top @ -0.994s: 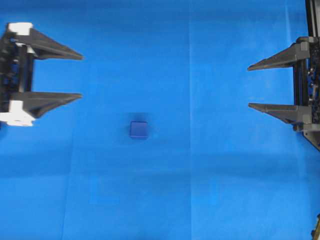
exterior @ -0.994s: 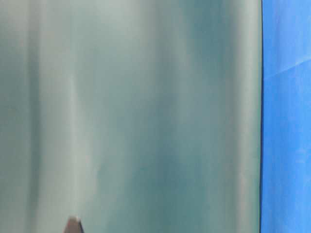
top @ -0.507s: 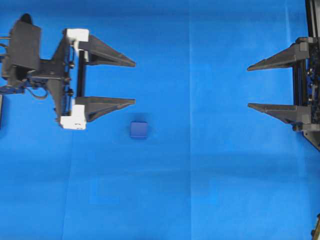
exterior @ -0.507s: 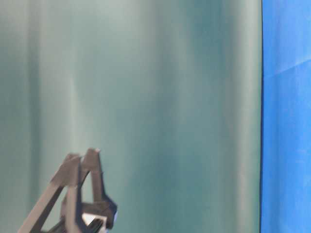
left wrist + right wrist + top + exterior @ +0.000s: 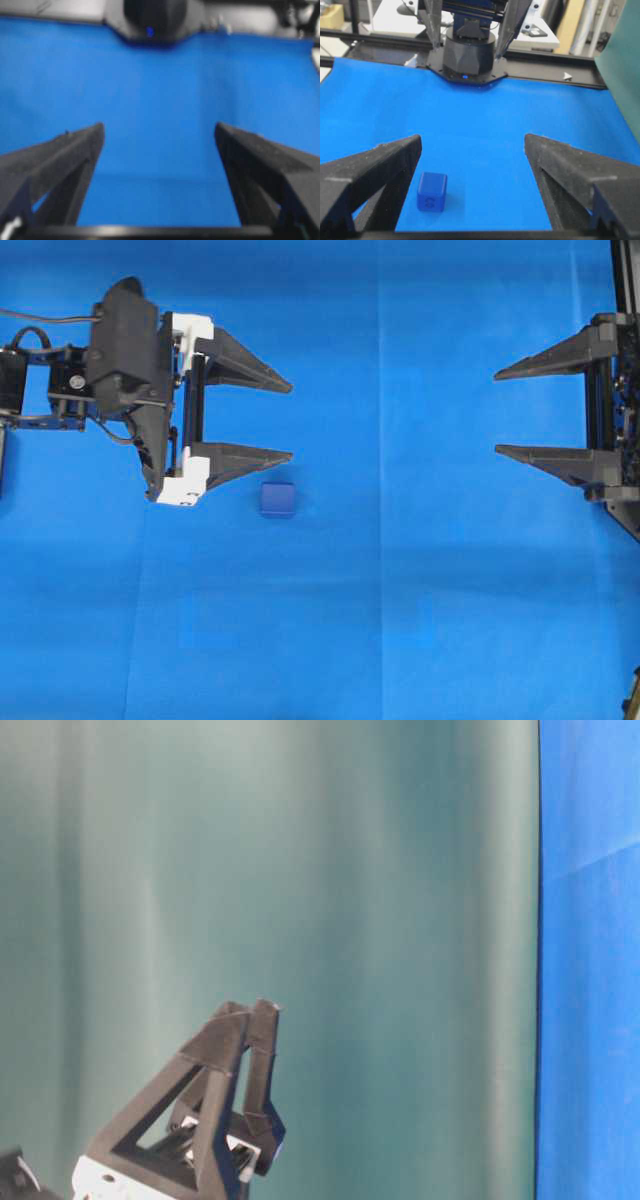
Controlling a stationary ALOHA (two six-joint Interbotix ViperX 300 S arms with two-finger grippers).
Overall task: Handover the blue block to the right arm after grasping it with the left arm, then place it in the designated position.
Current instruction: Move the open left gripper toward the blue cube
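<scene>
The blue block [image 5: 277, 499] is a small dark-blue cube lying on the bright blue cloth, left of centre in the overhead view; the right wrist view shows the block [image 5: 432, 192] with an embossed mark on its near face. My left gripper [image 5: 290, 421], with white pieces on its rail, hangs open just up and left of the block, its lower finger [image 5: 245, 455] close above it. The left wrist view shows only bare cloth between the spread fingers [image 5: 75, 155]. My right gripper [image 5: 497, 412], all black, stands open at the right edge, far from the block.
The blue cloth [image 5: 420, 590] covers the whole table. In the right wrist view a black arm base [image 5: 469, 55] and a black frame rail stand at the cloth's far edge. The table-level view shows a teal backdrop [image 5: 350, 920] behind the left gripper [image 5: 255, 1015].
My left arm has swung in from the left edge toward the block, with its jaws still wide. The block and the right gripper have stayed put.
</scene>
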